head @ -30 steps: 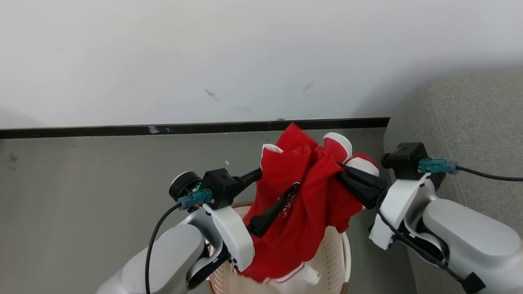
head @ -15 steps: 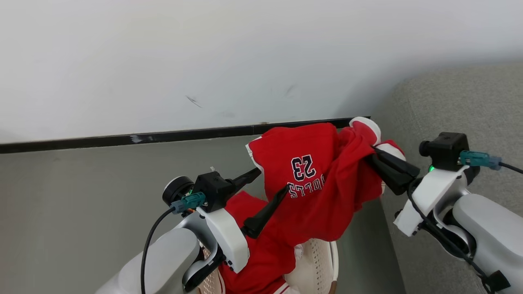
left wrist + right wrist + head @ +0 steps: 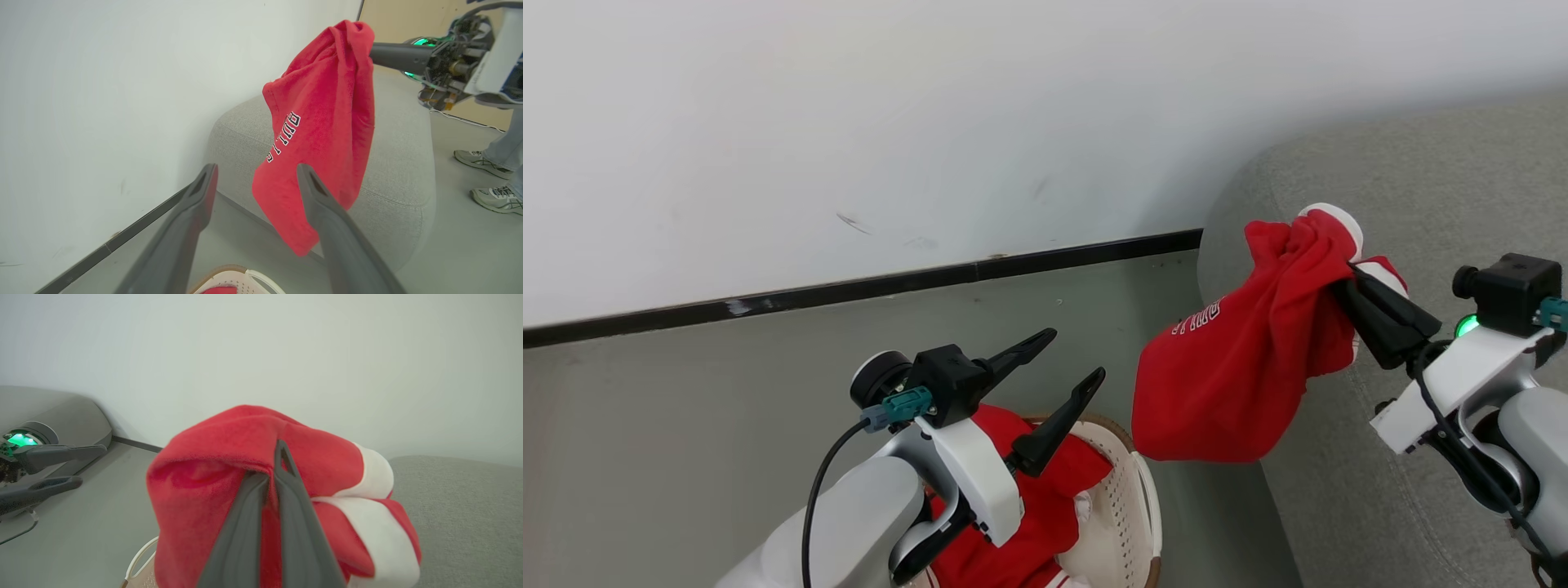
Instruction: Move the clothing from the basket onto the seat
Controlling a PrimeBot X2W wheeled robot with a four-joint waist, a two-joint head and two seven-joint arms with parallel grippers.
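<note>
My right pincer (image 3: 1346,282) clamps the limp, light garment (image 3: 1233,376) by a bunched fold at the seat's (image 3: 1421,180) edge; my left pincer (image 3: 1077,354) gapes over the basket (image 3: 1125,490).

One readable text: white block letters (image 3: 284,136) with dark outlines on the red garment (image 3: 327,94), which hangs just in front of the sofa (image 3: 400,171). In the left wrist view they run sideways down the cloth and read "BULLS", with the later letters creased by a fold. In the head view the same word is upside down and folded, only partly legible.
</note>
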